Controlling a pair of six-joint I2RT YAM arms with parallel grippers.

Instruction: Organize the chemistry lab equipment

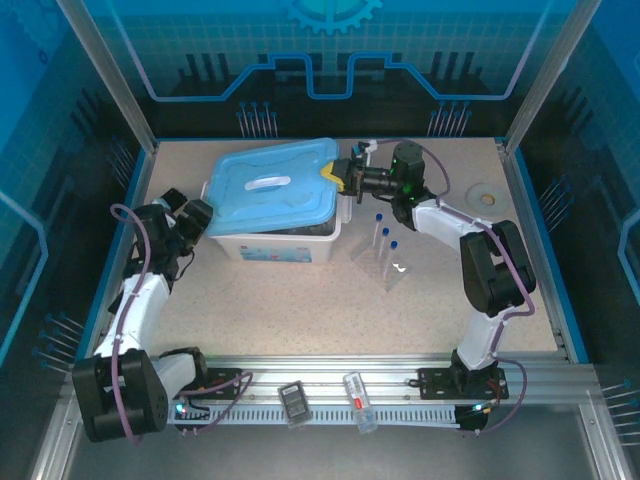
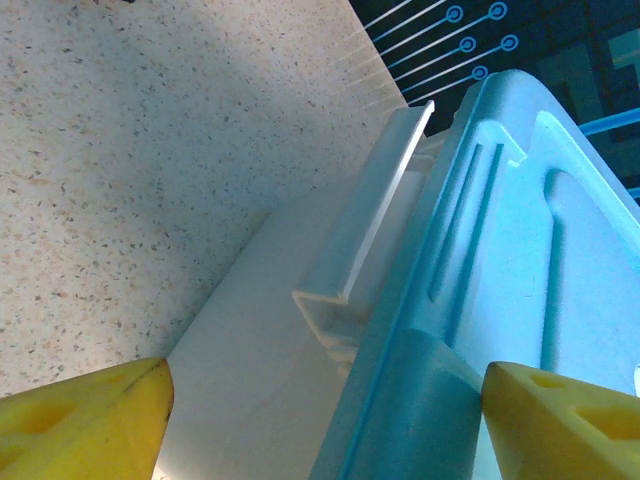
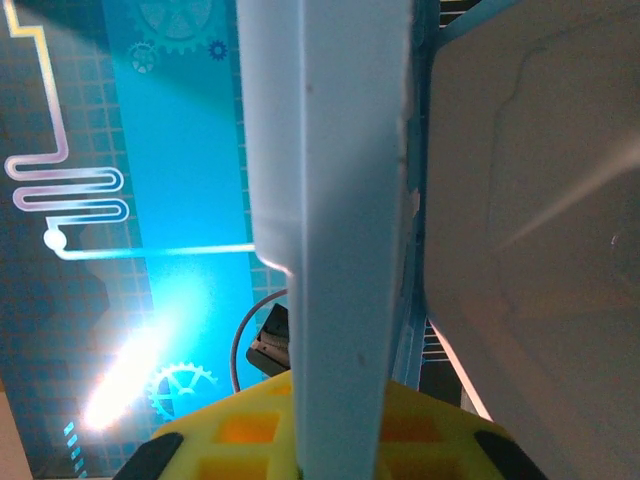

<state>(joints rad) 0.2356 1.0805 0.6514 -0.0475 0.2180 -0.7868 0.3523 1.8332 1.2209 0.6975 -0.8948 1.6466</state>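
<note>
The bin (image 1: 272,247) is white under a light-blue lid (image 1: 270,190); right of the bin, clear tubes (image 1: 386,238) wear blue caps (tabletop (image 1: 300,310): beige, speckled).

Pale round ring (image 1: 487,195) on speckled table (image 1: 300,310) — far right, small dark block (image 1: 293,403) on front rail (image 1: 330,368)

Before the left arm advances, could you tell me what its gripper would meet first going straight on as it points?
Probably the left edge of the white bin's blue lid; the open left gripper frames it, though depth is unclear.
</note>
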